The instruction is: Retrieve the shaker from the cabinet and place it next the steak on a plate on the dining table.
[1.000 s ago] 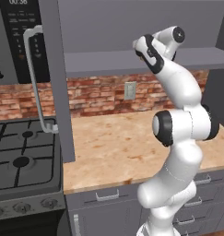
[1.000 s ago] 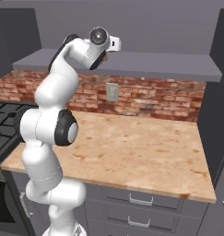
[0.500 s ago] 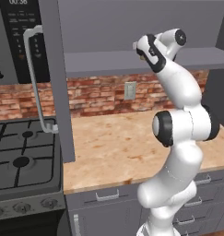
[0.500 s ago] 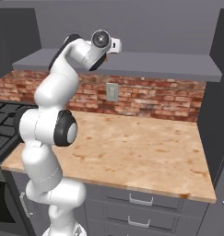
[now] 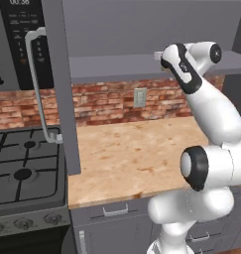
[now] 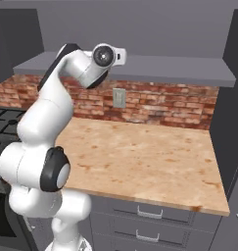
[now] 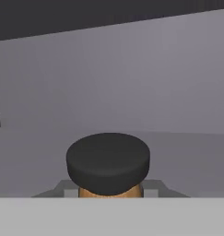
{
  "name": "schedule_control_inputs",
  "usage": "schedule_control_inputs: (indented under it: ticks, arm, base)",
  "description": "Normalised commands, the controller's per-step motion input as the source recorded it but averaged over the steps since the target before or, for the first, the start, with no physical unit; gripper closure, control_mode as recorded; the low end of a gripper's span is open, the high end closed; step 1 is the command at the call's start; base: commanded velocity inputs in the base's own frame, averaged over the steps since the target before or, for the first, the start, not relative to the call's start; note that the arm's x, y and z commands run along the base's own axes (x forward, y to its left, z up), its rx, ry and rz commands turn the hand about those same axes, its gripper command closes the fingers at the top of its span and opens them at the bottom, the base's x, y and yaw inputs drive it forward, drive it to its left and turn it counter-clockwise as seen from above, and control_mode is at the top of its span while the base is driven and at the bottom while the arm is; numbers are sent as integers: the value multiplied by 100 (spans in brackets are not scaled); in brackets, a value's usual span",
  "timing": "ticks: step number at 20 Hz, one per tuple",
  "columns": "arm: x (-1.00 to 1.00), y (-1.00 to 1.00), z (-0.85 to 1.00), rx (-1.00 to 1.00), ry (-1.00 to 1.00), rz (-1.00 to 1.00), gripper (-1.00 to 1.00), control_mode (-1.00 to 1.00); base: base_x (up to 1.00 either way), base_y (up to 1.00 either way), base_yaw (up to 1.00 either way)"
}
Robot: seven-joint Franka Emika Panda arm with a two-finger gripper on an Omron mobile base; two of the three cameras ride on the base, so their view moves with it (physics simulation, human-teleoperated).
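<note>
The shaker (image 7: 109, 161), tan wood under a broad dark cap, stands upright on the grey shelf (image 7: 187, 156) of the cabinet, close in front of the hand camera. My gripper (image 7: 109, 192) is shut on the shaker, with a grey finger (image 7: 62, 189) pressed to each side of its body. From the base views the arm reaches up to the cabinet shelf (image 5: 117, 67), and the hand (image 5: 159, 56) rests at the shelf's front edge. The right base view shows the same hand (image 6: 121, 54) at that shelf (image 6: 179, 68). The steak, plate and dining table are out of view.
The open cabinet door (image 5: 60, 99) with its curved silver handle (image 5: 35, 84) juts out left of the arm. A black microwave (image 5: 18, 39) and a stove (image 5: 23, 168) lie further left. Below are the wood-grain counter (image 6: 150, 162) and a brick wall with an outlet (image 5: 139, 96).
The jaws have closed on the shaker. The arm has bent lower at the elbow, and the hand has moved a little at the shelf.
</note>
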Motion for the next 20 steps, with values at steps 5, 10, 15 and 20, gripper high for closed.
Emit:
schedule_control_inputs:
  ticks: [5, 10, 15, 20]
  arm:
    - [-100, 0, 14, 4, -2, 0, 100, -100]
    - [-100, 0, 27, 11, -3, 0, 100, -100]
    - [-100, 0, 26, 11, 3, 0, 100, -100]
    - [-100, 0, 4, 4, 22, 1, 100, -100]
  base:
    - [0, 0, 0]
    - [0, 0, 0]
    - [0, 0, 0]
    - [0, 0, 0]
